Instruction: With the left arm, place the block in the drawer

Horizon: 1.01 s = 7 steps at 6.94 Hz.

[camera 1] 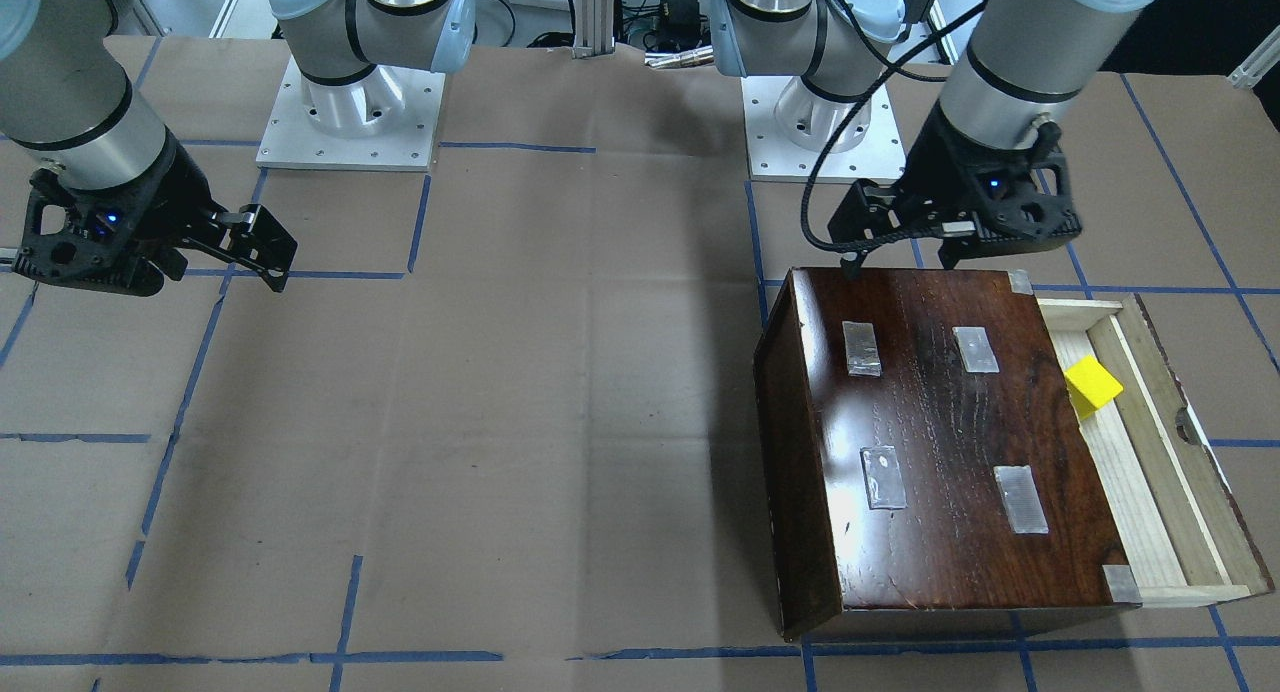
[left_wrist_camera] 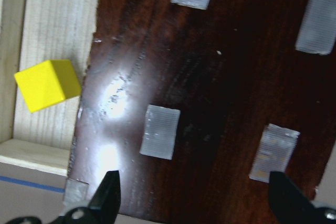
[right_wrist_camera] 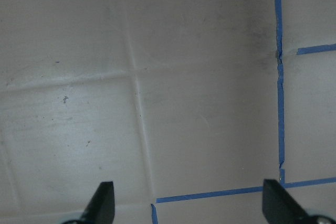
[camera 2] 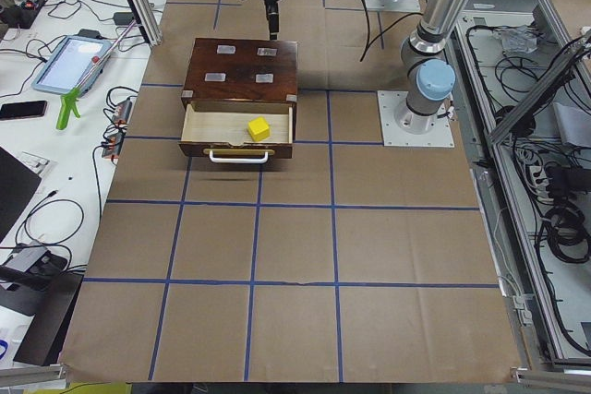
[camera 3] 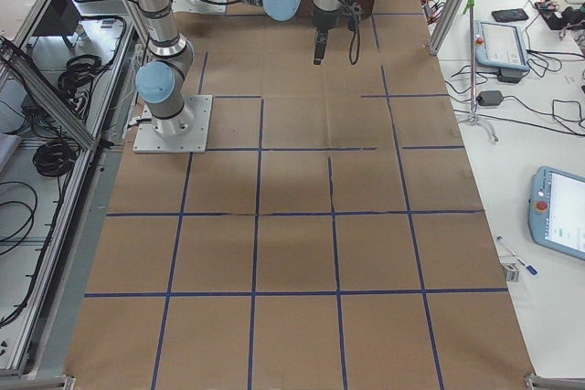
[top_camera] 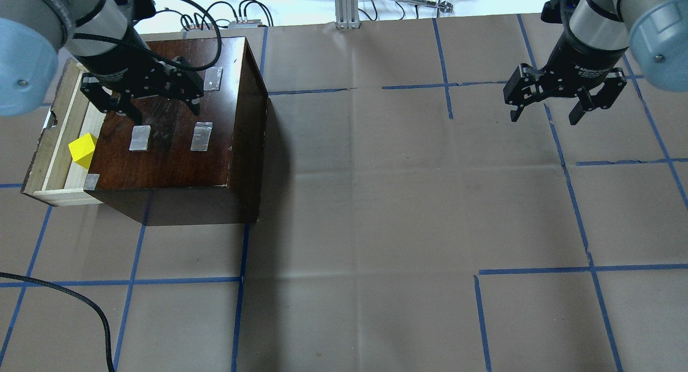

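The yellow block (camera 1: 1092,386) lies in the open drawer (camera 1: 1150,452), close against the front edge of the dark-brown box (camera 1: 940,452). It also shows in the overhead view (top_camera: 83,148), the left side view (camera 2: 259,127) and the left wrist view (left_wrist_camera: 47,85). My left gripper (top_camera: 164,111) is open and empty. It hovers over the box top (top_camera: 172,157), apart from the block, with its fingertips (left_wrist_camera: 107,195) spread wide. My right gripper (top_camera: 544,114) is open and empty above bare table at the far side, also seen in the right wrist view (right_wrist_camera: 186,203).
Several grey tape patches (camera 1: 862,349) sit on the box top. Brown paper with a blue tape grid (top_camera: 446,86) covers the table. A loose black cable (top_camera: 64,297) hangs from the left arm. The arm bases (camera 1: 350,112) stand at the robot's edge.
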Each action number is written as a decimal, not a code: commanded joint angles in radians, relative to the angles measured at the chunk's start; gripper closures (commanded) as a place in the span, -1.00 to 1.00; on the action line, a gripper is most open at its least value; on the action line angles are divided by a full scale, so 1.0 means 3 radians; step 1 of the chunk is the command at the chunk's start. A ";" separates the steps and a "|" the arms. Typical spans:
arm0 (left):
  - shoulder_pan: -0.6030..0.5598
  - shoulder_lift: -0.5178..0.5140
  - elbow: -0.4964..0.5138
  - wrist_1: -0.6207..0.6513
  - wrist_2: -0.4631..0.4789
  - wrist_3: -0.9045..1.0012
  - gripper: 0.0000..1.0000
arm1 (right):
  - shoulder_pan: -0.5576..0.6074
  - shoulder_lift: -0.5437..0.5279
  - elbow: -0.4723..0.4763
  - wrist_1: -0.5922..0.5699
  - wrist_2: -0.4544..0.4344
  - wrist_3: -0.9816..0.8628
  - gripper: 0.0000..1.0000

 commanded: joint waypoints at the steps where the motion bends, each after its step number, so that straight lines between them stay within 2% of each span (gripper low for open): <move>1: -0.0155 0.0211 -0.0342 -0.0012 0.0013 0.0058 -0.98 | 0.0000 0.0000 0.0000 0.0000 0.0000 -0.0004 -1.00; 7: -0.0103 0.0110 -0.0114 -0.0114 -0.0012 0.0217 -0.99 | 0.0000 0.0000 -0.0005 0.0000 0.0000 0.0001 -1.00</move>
